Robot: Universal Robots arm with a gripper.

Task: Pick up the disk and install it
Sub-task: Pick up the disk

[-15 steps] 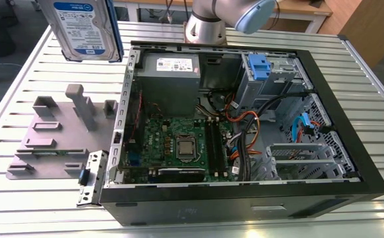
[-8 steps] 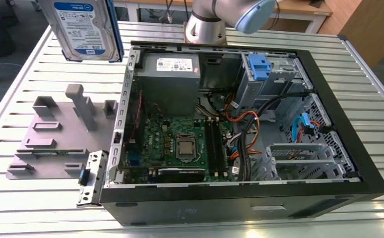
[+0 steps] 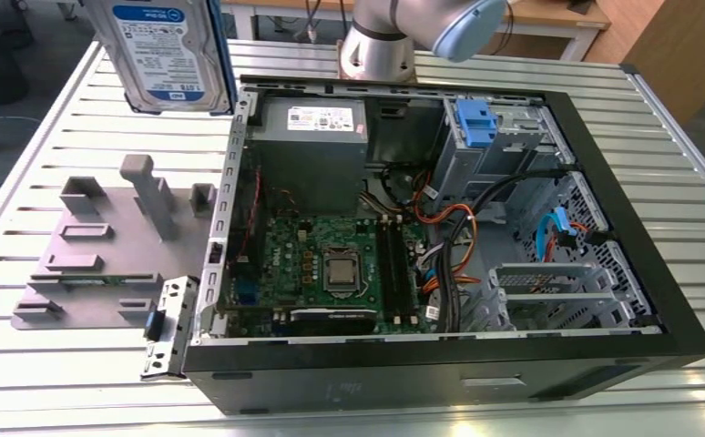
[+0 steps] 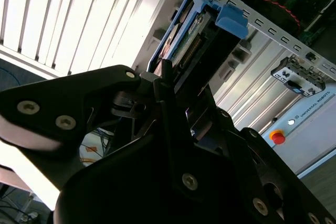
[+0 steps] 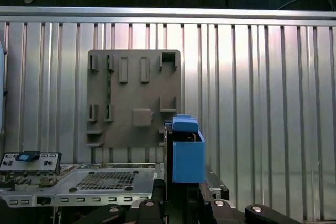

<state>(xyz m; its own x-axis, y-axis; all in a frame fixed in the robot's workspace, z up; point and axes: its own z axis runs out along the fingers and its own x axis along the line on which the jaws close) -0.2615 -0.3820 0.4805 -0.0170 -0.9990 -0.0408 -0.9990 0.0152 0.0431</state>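
Aloft, disk [image 3: 164,56] apparently in pincer [image 4: 182,85]

The disk [image 3: 164,55] carries a blue-and-white label [image 3: 156,23]: a blue band on top and rows of dark print below (mostly too fine to read). A white sticker [image 3: 317,118] lies on the grey power supply [image 3: 310,164] inside the case [image 3: 389,382]; it bears small lines and marks, none legible. In the second wrist view a line of dark capital lettering runs along a pale grey box [image 4: 307,129] past the case, near a red button [image 4: 276,137]. No number or sign can be made out elsewhere.
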